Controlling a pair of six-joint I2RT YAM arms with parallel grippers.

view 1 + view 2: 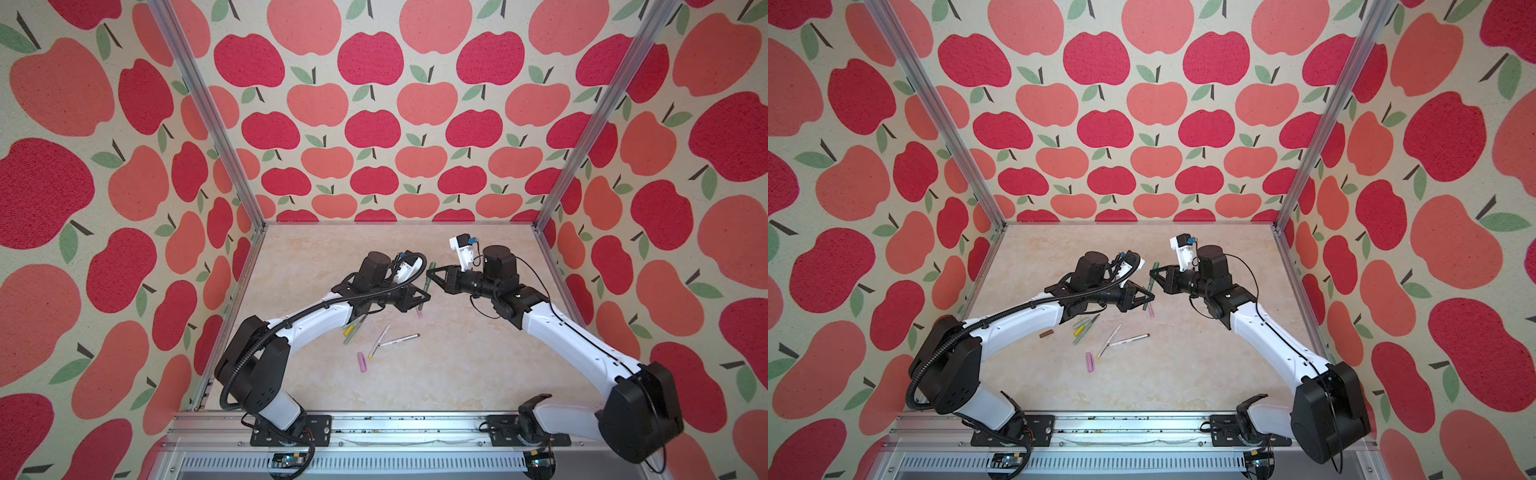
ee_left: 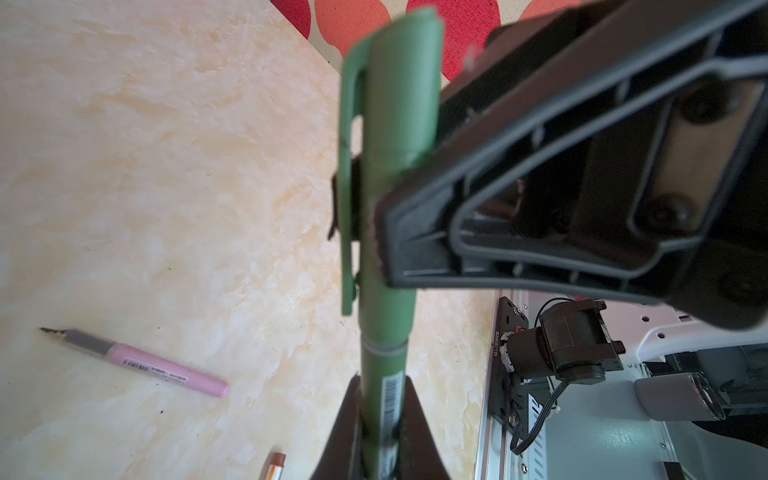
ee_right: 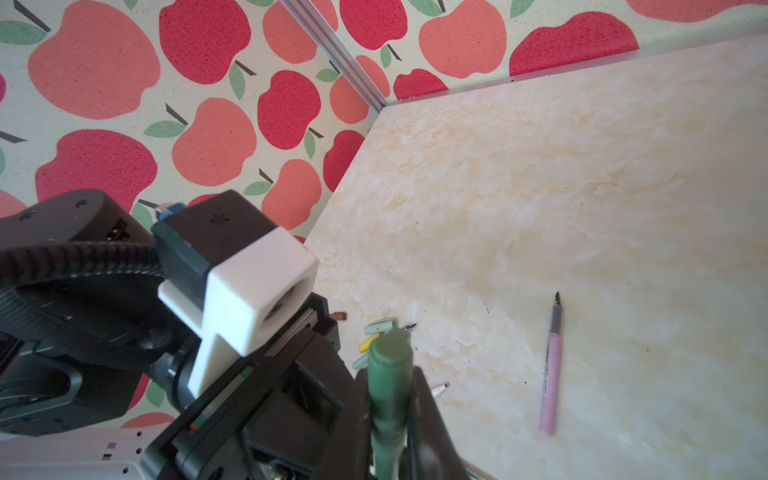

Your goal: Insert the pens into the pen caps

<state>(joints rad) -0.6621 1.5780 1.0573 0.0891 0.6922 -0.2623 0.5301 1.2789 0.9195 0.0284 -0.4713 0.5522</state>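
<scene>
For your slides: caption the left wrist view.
Left hand, right hand grip one capped green pen; pink pen lies uncapped.

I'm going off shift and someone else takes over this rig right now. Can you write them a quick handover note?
Left gripper: shut on the dark green pen, at its barrel.
Right gripper: shut on the dark green cap, which sits over that pen, above the table.
Done: that pair looks joined. I cannot tell whether the cap is fully home.
Left: four uncapped pens on the table, the pink pen, the pale green pen and the white pens.
Loose caps: pink cap, yellow cap, light green cap, brown cap.
</scene>
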